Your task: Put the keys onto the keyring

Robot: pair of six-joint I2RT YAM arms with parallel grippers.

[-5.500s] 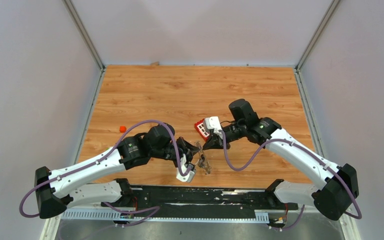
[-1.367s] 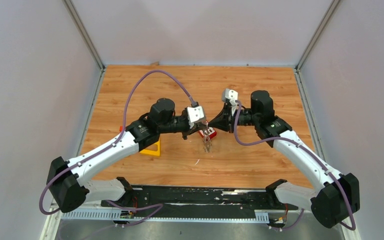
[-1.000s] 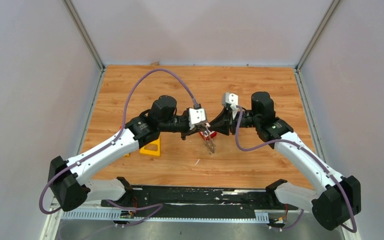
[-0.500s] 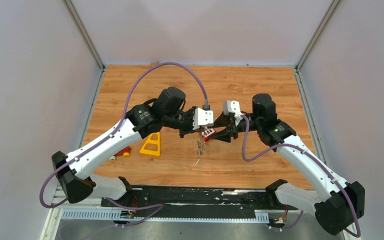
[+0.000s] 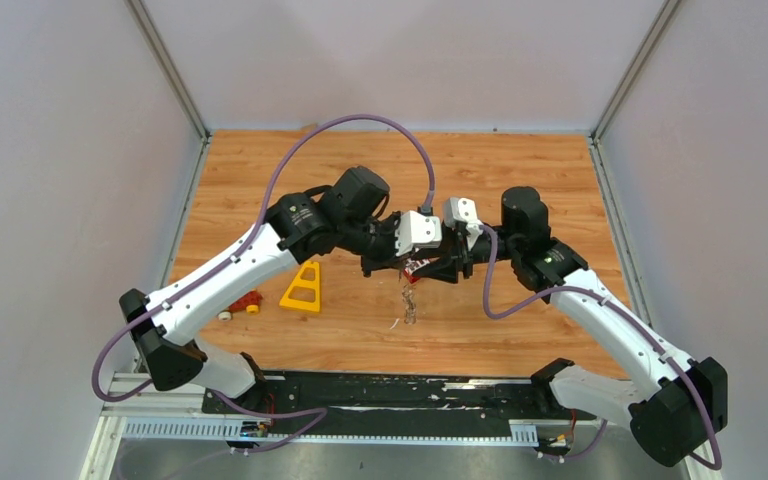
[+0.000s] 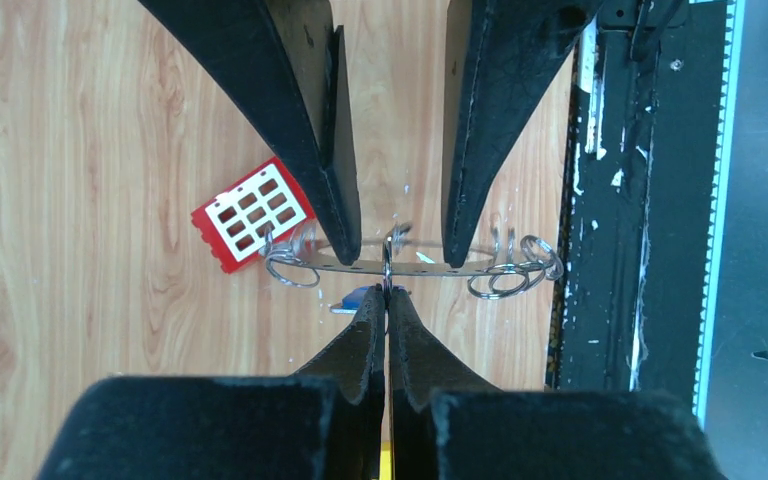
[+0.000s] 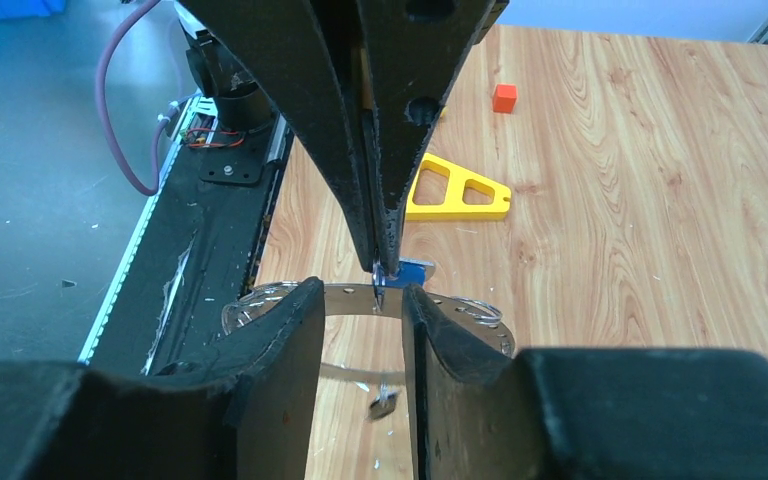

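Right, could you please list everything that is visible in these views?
keyring: one, grey metal with silvery rings, raised above the table
blue-headed key: one, blue, pinched by the left end effector
red block: one, red and white, on table beside keyring
yellow triangular frame: one, yellow, table left of centre
orange cube: one, orange, beyond the frame
toy bits: about three, red, orange, white, near-left table
left end effector: one, black, shut
right end effector: one, black, jaws apart

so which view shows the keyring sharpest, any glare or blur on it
left wrist: keyring crisp, edge-on, evenly lit, small glints; right wrist: sharp too, bright sheen, but the left gripper looms dark with little detail; top external: too small to judge
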